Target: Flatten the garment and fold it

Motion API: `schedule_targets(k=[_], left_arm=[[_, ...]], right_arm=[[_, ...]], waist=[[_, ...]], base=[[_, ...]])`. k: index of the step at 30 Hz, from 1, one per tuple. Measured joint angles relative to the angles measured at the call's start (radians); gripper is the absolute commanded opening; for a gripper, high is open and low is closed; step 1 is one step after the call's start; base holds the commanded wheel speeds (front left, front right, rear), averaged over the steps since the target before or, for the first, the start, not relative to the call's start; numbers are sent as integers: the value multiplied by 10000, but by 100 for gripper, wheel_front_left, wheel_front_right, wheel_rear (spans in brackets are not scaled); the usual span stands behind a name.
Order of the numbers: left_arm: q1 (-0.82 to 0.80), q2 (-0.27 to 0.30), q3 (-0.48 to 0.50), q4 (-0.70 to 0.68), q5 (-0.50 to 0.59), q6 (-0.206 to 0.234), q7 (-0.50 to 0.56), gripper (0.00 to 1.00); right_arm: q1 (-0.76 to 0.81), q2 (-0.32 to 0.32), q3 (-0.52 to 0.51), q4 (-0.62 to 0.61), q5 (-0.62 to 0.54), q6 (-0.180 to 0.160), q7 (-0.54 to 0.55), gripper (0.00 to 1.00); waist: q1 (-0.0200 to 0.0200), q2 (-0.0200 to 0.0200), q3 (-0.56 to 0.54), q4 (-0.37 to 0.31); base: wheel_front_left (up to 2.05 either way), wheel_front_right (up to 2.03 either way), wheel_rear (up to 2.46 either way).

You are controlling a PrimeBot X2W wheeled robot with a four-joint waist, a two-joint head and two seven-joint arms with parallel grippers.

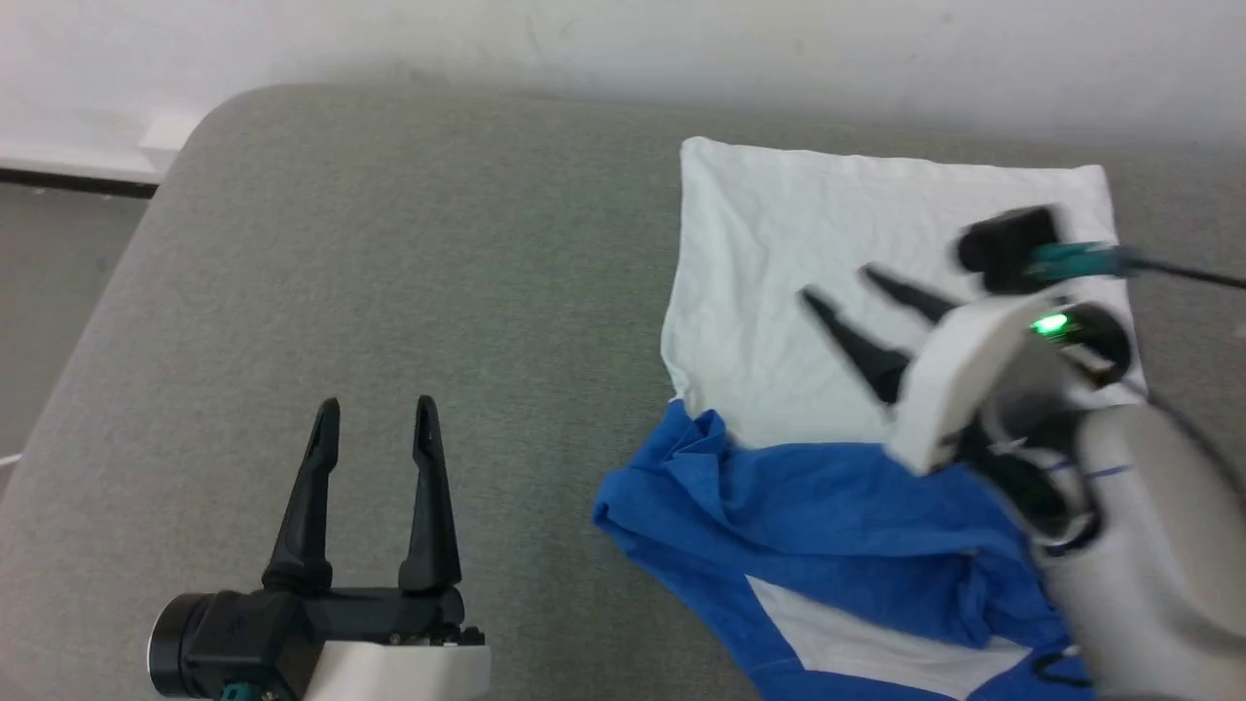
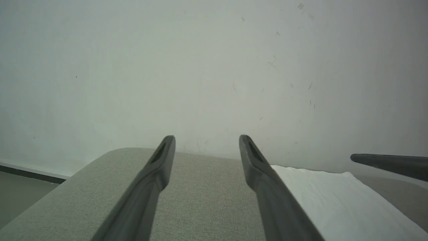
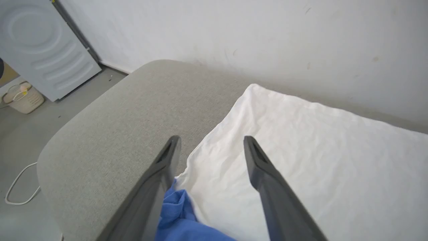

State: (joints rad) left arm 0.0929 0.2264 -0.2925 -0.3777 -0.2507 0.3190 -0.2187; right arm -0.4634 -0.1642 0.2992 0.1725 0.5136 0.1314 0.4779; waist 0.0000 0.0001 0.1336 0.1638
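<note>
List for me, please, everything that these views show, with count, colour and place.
garment: one, white body with blue upper part, on the right of the padded surface; the blue part lies bunched nearest the robot.
padded surface: one, grey, under the garment, against the wall.
wall: one, white, behind the surface.
floor: grey, left of the surface.
appliance: one, white, on the floor by the wall.
basket: one, pale, beside the appliance.
cable: one, white, looped on the floor.
left gripper: one, dark jaws open and empty, over bare surface.
right gripper: one, dark jaws open and empty, over the garment's white part.
</note>
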Motion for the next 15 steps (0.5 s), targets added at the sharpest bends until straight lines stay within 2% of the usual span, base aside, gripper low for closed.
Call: schedule_targets(k=[4, 8, 15], left_arm=[[-4, 50, -19, -46, 4, 0, 90, 100], [-17, 50, -88, -48, 36, 0, 174, 100], [-45, 102, -217, -27, 77, -12, 171, 100]], right_arm=[[410, -903, -1312, -1285, -355, 0, -593, 100], [1415, -1298, -2859, -2299, -677, 0, -1057, 100], [3335, -832, -5177, -3986, -1682, 0, -2472, 100]], waist=[[0, 0, -50, -446], [0, 0, -59, -826], [0, 0, -6, -1322]], base=[[0, 0, 0], [0, 0, 0], [0, 0, 0]])
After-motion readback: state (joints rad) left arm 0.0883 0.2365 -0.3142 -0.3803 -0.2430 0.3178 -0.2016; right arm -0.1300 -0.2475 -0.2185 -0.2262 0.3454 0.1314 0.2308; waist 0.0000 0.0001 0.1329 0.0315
